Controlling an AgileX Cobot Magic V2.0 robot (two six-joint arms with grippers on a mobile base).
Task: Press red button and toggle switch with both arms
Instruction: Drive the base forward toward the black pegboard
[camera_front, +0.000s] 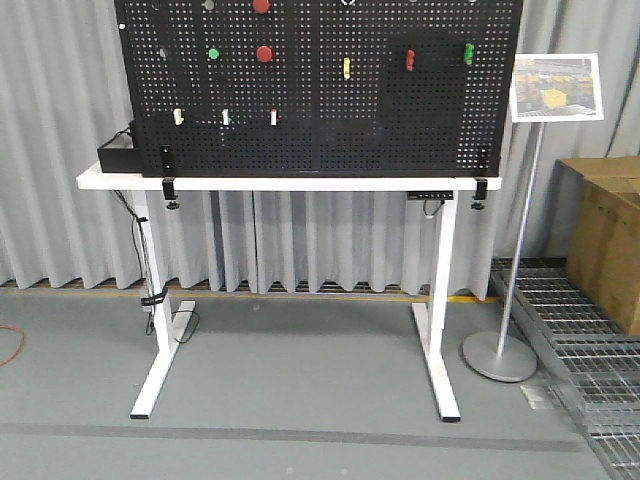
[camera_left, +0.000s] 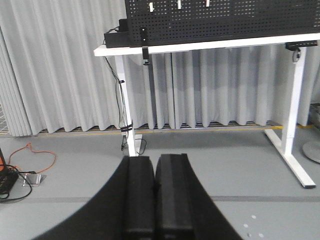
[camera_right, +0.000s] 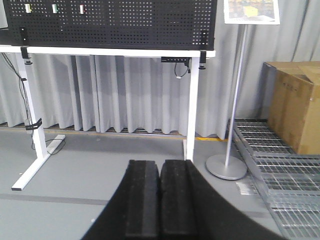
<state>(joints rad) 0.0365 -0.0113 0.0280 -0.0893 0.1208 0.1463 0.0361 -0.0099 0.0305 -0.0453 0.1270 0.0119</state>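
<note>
On the white table (camera_front: 300, 183) by the grey curtain stands the black pegboard (camera_front: 320, 120), clamped at its lower corners. Both wrist cams see it from low down & well back, so the step in hand is prob. the approach. To do it well, raise both arms to board height, square each wrist to the panel, then push straight in w/ a blunt tip so nothing glances onto neighbouring parts. Right of the table, a cardboard box (camera_front: 605, 235) sits on metal grating, its contents hidden. A small black box (camera_front: 118, 152) sits on the table's left end, touching the board's edge; can't tell what's in it. The left gripper (camera_left: 155, 161) has its pads pressed together, holding nothing, and the right gripper (camera_right: 159, 165) is the same: fine for poking. The red button (camera_front: 264, 53) is on the board's upper left half, just right of a green button (camera_front: 213, 53); a 2nd red one is cut by the frame top directly above. The toggle switch (camera_front: 346, 2) seems to be the pale-ringed bit at the very top edge, centre, but it is too cropped to be sure.
</note>
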